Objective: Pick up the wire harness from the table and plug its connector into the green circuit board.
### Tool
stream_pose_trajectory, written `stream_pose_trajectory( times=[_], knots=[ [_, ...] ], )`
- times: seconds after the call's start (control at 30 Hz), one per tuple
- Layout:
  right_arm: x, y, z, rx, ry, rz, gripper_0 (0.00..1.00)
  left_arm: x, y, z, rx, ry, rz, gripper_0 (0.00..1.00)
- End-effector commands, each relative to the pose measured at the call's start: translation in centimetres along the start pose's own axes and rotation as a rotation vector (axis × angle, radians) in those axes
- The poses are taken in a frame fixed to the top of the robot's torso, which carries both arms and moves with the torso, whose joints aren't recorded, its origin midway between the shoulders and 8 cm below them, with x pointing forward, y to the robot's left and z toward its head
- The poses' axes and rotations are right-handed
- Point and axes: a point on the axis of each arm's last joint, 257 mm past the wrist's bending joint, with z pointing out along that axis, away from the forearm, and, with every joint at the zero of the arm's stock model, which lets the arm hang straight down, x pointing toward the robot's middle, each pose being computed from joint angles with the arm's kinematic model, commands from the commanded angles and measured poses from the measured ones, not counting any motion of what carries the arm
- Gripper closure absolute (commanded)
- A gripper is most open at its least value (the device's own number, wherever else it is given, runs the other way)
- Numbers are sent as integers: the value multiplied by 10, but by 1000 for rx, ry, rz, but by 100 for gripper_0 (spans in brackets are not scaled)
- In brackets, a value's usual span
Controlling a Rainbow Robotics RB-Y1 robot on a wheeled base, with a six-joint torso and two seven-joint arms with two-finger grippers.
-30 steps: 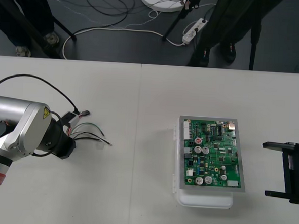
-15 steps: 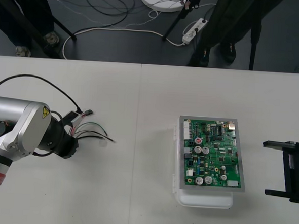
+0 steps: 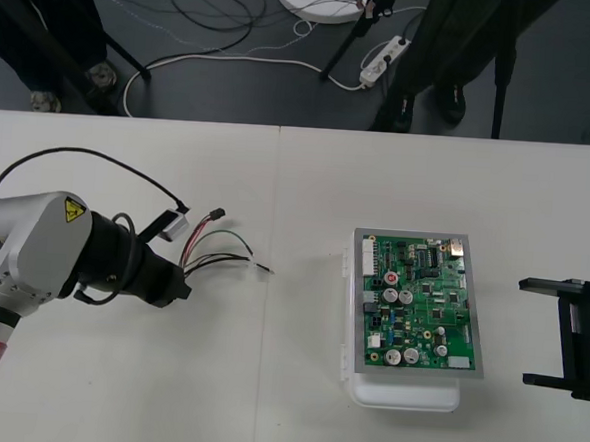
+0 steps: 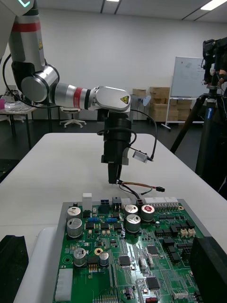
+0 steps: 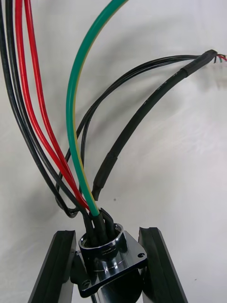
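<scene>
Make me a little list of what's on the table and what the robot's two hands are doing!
left fingers: shut on the round metal socket of the wire harness
wires: red, black and green, fanning out toward the board
plug: small, loose at the wire ends, not in the board
green circuit board: sits on its white base, on the right half of the table
right fingers: open, waiting near the table's right edge, holding nothing
</scene>
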Motion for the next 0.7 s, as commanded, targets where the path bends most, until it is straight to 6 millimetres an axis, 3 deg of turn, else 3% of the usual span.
stream_pose_trajectory(
  times=[0.03,0.33,0.7],
  knots=[
    [-9,-10,-2,1,-8,-24,0,-43,3,-30,-18,-119,137,100],
    [-8,-10,-2,0,-7,-29,0,-66,-28,-58,38,-188,226,100],
    [-8,-9,-2,-2,-7,-29,0,-90,-74,-110,115,-294,364,100]
  ],
)
